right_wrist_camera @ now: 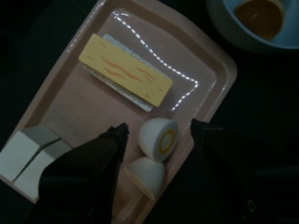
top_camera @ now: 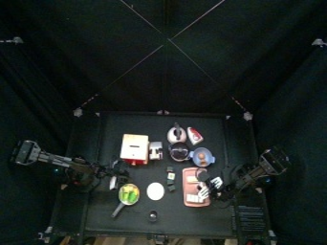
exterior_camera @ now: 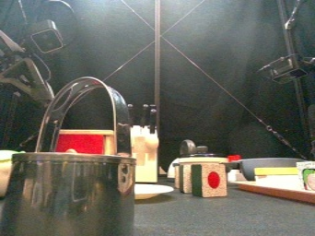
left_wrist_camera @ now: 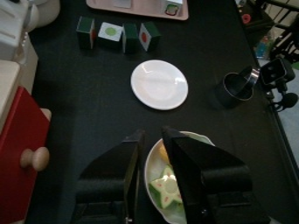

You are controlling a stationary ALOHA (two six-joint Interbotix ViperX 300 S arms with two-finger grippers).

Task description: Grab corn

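The corn (left_wrist_camera: pixel 167 188) is a pale yellow piece with green around it, lying inside a round frying pan (left_wrist_camera: pixel 197 138). From above, the corn (top_camera: pixel 129 194) shows as a green-and-yellow spot at the table's front left. My left gripper (left_wrist_camera: pixel 152 138) hangs right over the pan, open, with the corn showing in the gap between its jaws. In the front view a steel pot (exterior_camera: pixel 68 189) stands near and large, and the corn's green shows beside it at the far left edge. My right gripper (right_wrist_camera: pixel 158 131) is open above a pink tray (right_wrist_camera: pixel 70 96), with a halved egg (right_wrist_camera: pixel 159 137) below it.
A white round disc (left_wrist_camera: pixel 158 83) lies just beyond the pan. A beige box with a red face (top_camera: pixel 134 145) stands at the back left. Small cubes (left_wrist_camera: pixel 111 32) and a black cup (left_wrist_camera: pixel 242 85) sit farther off. The tray also holds a yellow slice (right_wrist_camera: pixel 122 66).
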